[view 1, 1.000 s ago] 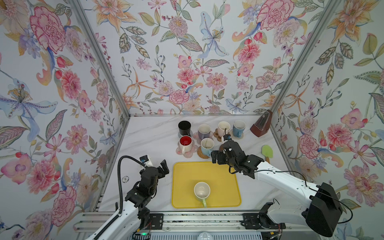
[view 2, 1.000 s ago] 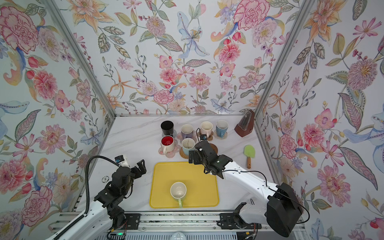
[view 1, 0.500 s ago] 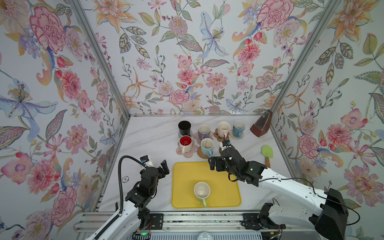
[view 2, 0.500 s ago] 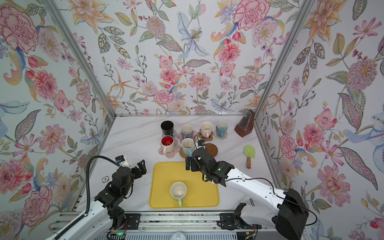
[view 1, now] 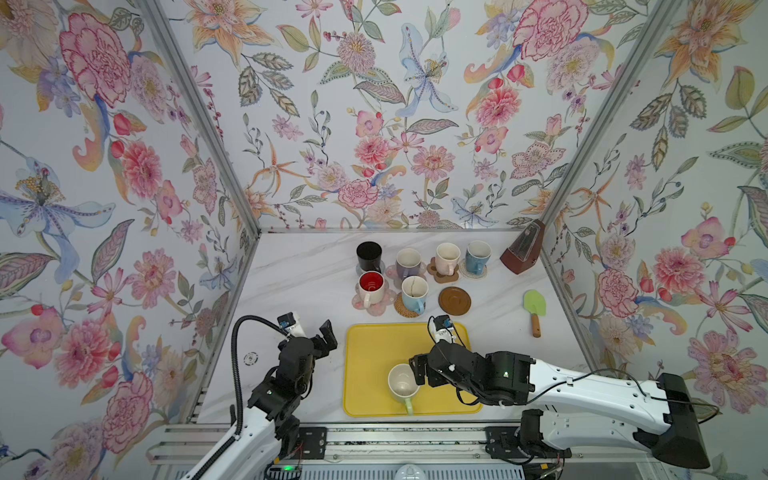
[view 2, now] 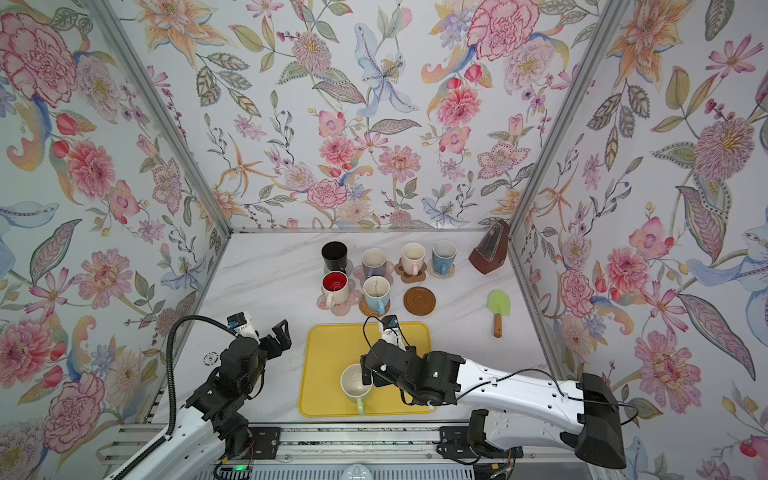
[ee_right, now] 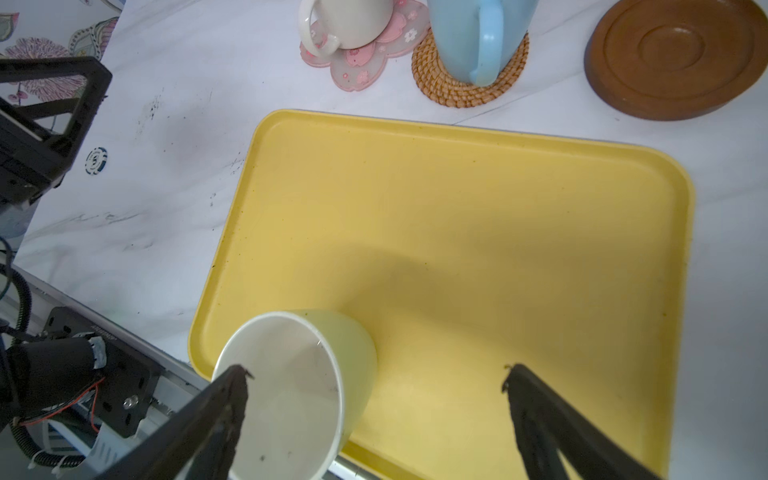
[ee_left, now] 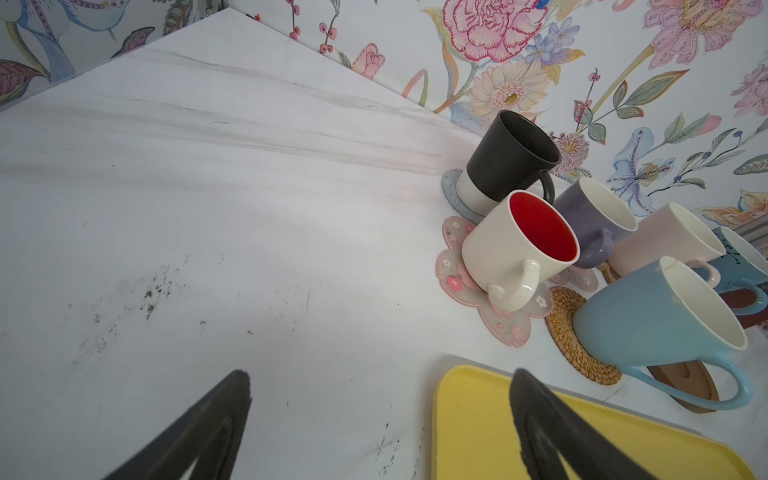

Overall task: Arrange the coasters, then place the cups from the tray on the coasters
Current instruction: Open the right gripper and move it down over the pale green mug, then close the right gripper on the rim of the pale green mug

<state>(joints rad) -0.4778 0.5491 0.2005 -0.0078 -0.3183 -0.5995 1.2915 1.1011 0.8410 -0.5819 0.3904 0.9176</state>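
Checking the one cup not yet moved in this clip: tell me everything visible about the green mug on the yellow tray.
The green mug is pale green outside, cream inside, glossy like ceramic. It stands upright near the front edge of the yellow tray, handle pointing towards the robot's base. The right gripper is open and still approaching, above and to the right of the mug, not yet around its rim.
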